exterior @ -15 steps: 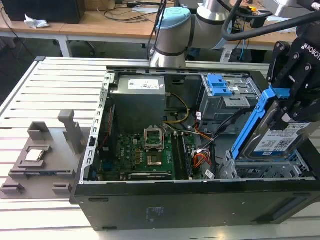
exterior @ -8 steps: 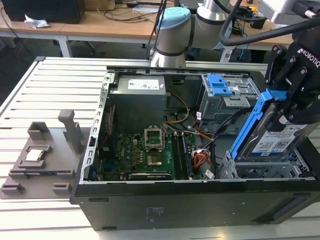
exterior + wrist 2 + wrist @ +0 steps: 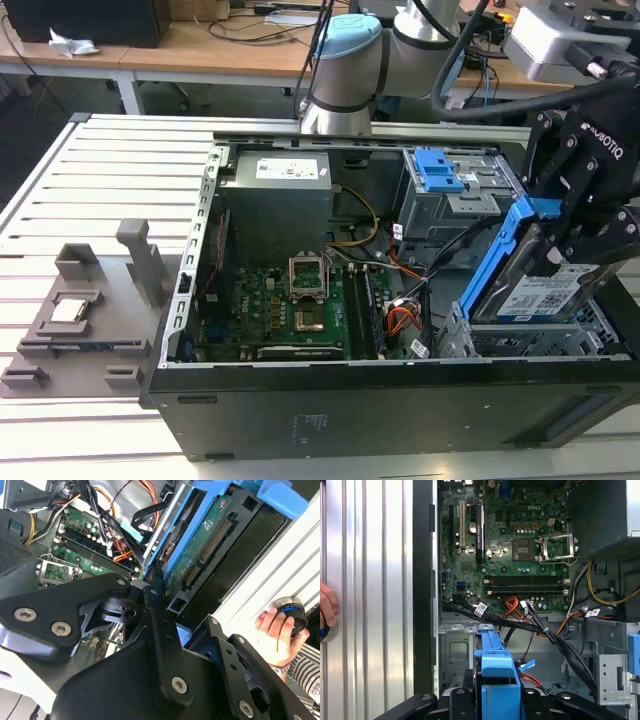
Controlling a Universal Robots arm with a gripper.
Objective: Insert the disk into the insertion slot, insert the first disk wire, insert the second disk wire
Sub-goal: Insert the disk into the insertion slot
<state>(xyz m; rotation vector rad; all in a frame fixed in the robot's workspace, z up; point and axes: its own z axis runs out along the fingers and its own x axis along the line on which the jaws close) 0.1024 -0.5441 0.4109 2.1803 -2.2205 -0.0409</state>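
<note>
In the exterior view my gripper point(image 3: 562, 238) is shut on the disk point(image 3: 545, 292), a silver drive with a white label in a bright blue frame point(image 3: 498, 258). The disk hangs tilted, its lower edge just above the insertion slot point(image 3: 520, 342), the silver perforated cage at the case's front corner on the exterior view's right. The second wrist view shows the disk's green circuit-board underside point(image 3: 200, 550) between my black fingers point(image 3: 152, 592). The blue frame point(image 3: 495, 665) rises between the fingers in the first wrist view. Loose black and orange wires point(image 3: 520, 622) lie beside the cage.
The taller grey cage with a blue latch point(image 3: 448, 180) stands behind the slot. The motherboard point(image 3: 300, 305) and power supply point(image 3: 275, 200) take up the case's other side. A person's hand point(image 3: 274, 632) rests on a round knob point(image 3: 294, 613) on the ribbed table. Grey fixtures point(image 3: 90, 300) sit on the exterior view's left.
</note>
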